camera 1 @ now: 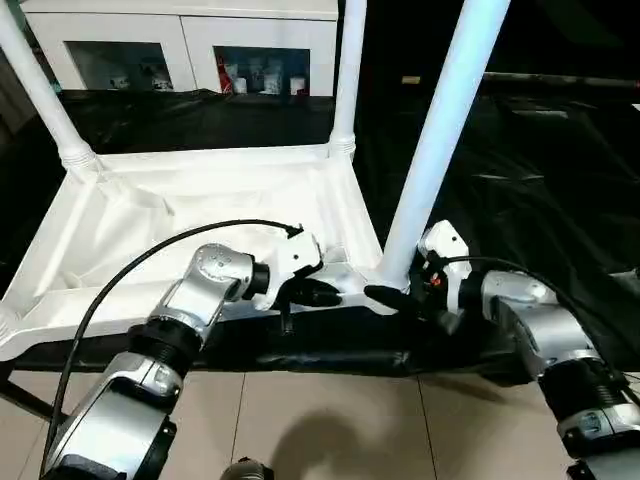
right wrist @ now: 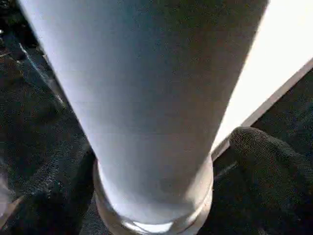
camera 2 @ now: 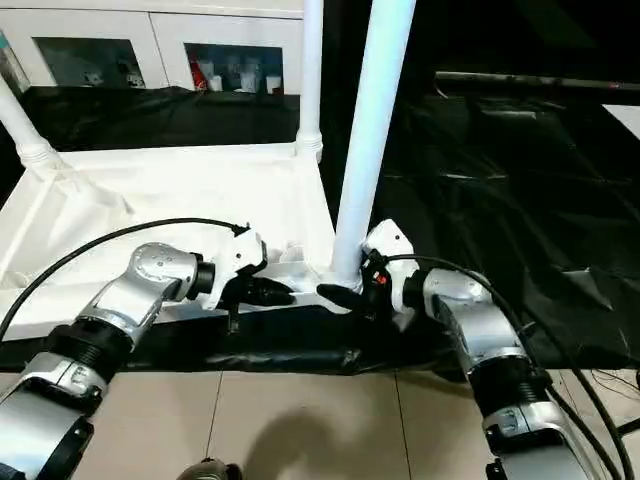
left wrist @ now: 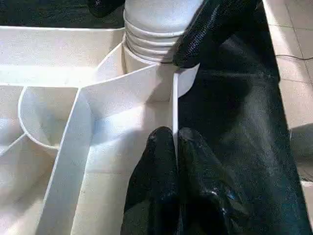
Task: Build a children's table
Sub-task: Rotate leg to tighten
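Note:
The white tabletop (camera 1: 200,210) lies upside down on a black-covered bench, ribs facing up. Three white legs stand upright in its corner sockets: one at the far left (camera 1: 40,90), one at the far right (camera 1: 348,80) and one at the near right (camera 1: 440,130). My left gripper (camera 1: 320,293) is shut on the thin near rim wall (left wrist: 173,112) of the tabletop, close to the near-right corner. My right gripper (camera 1: 395,297) is open around the base of the near-right leg (right wrist: 146,98), with one of its fingers (right wrist: 274,161) on each side of the tube.
A black sheet (camera 1: 520,180) covers the bench and runs to the right of the tabletop. A white glass-door cabinet (camera 1: 180,40) stands behind. Tiled floor (camera 1: 330,420) lies below the bench's near edge. A black cable (camera 1: 130,270) arcs over my left forearm.

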Motion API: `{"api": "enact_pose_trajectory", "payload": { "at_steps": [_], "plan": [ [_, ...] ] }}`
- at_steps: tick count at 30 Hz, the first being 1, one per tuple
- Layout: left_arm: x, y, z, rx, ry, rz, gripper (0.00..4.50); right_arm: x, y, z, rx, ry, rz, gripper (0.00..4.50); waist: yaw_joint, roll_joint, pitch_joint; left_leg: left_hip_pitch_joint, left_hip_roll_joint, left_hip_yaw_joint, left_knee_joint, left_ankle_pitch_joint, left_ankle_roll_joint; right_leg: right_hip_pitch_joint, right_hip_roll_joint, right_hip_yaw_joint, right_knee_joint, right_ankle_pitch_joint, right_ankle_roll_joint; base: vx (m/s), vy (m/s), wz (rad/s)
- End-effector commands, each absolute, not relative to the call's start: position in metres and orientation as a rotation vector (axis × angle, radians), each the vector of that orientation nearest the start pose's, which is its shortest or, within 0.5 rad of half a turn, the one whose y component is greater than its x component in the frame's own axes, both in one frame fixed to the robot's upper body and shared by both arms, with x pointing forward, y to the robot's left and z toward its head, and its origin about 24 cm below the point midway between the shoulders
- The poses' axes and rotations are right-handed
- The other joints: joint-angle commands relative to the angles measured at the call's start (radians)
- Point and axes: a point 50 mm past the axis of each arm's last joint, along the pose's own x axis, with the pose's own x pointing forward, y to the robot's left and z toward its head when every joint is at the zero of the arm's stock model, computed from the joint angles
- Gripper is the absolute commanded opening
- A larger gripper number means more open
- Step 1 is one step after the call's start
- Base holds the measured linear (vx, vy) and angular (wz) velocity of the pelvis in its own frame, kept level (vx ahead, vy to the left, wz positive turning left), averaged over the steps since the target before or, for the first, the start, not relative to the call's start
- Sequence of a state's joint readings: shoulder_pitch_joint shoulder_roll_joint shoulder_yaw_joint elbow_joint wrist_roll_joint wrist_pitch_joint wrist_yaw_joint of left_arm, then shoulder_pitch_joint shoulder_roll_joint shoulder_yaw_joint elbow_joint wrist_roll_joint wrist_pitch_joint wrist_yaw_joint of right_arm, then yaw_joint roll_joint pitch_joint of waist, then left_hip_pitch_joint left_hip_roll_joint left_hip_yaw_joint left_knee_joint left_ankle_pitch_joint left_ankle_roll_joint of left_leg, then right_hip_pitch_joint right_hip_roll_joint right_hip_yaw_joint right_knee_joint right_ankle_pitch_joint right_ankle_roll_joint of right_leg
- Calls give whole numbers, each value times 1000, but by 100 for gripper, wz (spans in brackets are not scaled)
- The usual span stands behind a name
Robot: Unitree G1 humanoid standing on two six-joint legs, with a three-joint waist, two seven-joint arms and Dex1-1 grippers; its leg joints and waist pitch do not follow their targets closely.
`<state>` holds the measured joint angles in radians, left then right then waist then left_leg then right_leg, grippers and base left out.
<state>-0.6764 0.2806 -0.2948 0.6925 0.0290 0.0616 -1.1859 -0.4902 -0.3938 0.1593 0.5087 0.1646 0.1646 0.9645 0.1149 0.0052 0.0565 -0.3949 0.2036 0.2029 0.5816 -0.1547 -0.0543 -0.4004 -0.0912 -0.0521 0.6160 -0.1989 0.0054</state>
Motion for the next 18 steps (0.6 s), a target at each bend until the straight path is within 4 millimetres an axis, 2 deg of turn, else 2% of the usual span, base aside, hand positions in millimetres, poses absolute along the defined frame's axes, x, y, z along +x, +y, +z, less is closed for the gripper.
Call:
{"api": "enact_pose_trajectory", "payload": {
  "at_steps": [1, 5, 11, 12, 13, 14, 16, 17, 18],
  "plan": [
    [323, 98, 59, 363, 377, -1426, 0, 316, -162, 55, -172, 329, 1014, 402, -1, -16, -73, 25, 31, -13, -58, -176, 63, 43, -53, 34, -64, -84, -244, 0, 0, 0],
    [324, 98, 59, 363, 380, -1421, 0, 316, -160, 55, -164, 325, 1021, 357, -2, -16, -73, 25, 30, -13, -56, -173, 64, 44, -52, 34, -63, -81, -245, 0, 0, 0],
    [323, 100, 59, 366, 387, -1416, 0, 314, -159, 52, -164, 334, 1028, 321, -3, -17, -74, 26, 30, -13, -56, -174, 63, 44, -52, 34, -62, -82, -244, 0, 0, 0],
    [323, 101, 59, 366, 388, -1416, 0, 314, -159, 52, -165, 336, 1030, 314, -2, -14, -74, 26, 30, -14, -56, -168, 63, 45, -53, 34, -61, -76, -244, 0, 0, 0],
    [323, 101, 59, 366, 388, -1416, 0, 314, -159, 52, -165, 336, 1030, 292, -3, -15, -74, 26, 30, -13, -55, -167, 64, 45, -52, 34, -61, -73, -245, 0, 0, 0],
    [323, 100, 58, 367, 392, -1415, 0, 314, -158, 50, -163, 336, 1024, 292, -2, -11, -75, 26, 30, -14, -55, -166, 63, 45, -52, 34, -60, -70, -247, 0, 0, 0],
    [323, 100, 58, 367, 395, -1414, 0, 315, -159, 49, -160, 333, 1004, 283, -3, -13, -75, 26, 30, -13, -55, -169, 63, 45, -51, 34, -60, -65, -250, 0, 0, 0],
    [323, 100, 58, 367, 395, -1414, 0, 315, -159, 49, -160, 333, 1004, 280, -3, -10, -75, 26, 30, -13, -54, -168, 62, 45, -52, 34, -60, -60, -251, 0, 0, 0],
    [325, 100, 57, 363, 398, -1384, 0, 320, -160, 48, -150, 313, 930, 278, -5, -9, -75, 27, 30, -13, -55, -171, 58, 43, -52, 34, -60, -63, -253, 0, 0, 0]
  ]
}}
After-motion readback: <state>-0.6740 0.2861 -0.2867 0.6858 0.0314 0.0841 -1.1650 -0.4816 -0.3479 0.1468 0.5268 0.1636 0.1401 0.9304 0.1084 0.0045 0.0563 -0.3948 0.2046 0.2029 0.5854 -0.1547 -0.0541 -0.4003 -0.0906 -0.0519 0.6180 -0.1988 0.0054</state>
